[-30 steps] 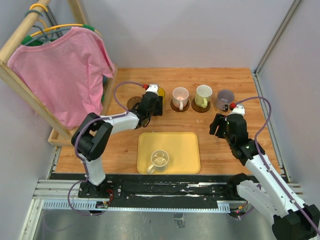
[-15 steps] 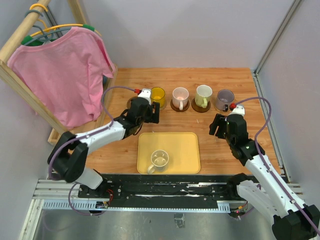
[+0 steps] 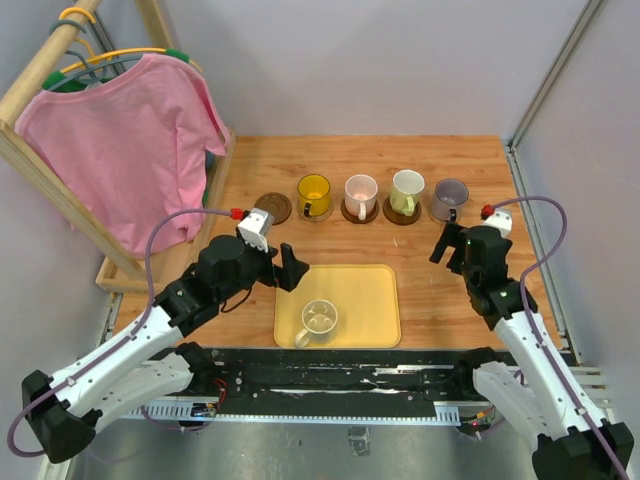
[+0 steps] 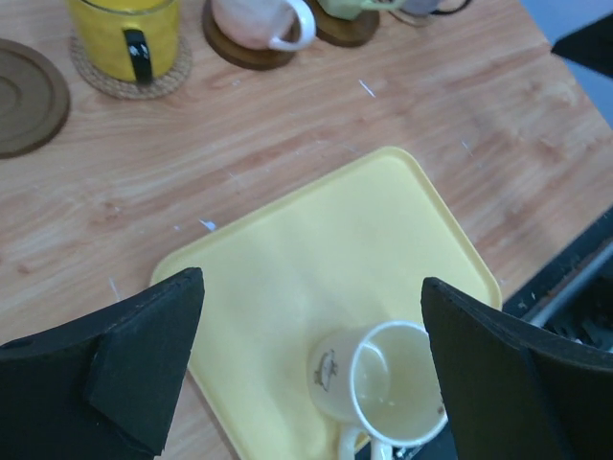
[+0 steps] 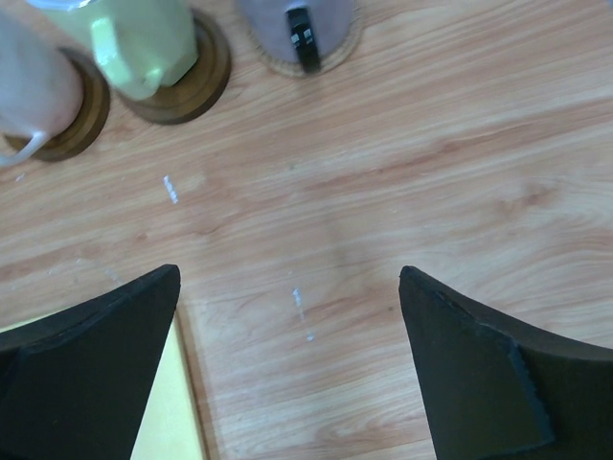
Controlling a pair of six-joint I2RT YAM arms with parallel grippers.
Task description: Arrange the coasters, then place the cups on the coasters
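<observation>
Four cups stand in a row at the back, each on a coaster: yellow (image 3: 313,193), pale pink (image 3: 360,192), white-green (image 3: 406,190) and grey-purple (image 3: 449,199). One dark coaster (image 3: 272,207) lies bare at the row's left end, also seen in the left wrist view (image 4: 24,96). The cream cup (image 3: 319,318) stands on the yellow tray (image 3: 370,290). My left gripper (image 3: 285,268) hovers open over the tray's left edge, with the cream cup (image 4: 383,379) below and ahead of its jaws. My right gripper (image 3: 452,245) is open over bare wood, near the grey-purple cup (image 5: 297,19).
A wooden rack with a pink shirt (image 3: 125,150) on a hanger fills the left side of the table. Grey walls close in the back and right. The tray's corner (image 5: 163,422) shows by the right gripper's left finger.
My left gripper has let go of the yellow cup on its coaster, opened wide and drawn back toward the tray. The right gripper has opened wider and shifted slightly right.
</observation>
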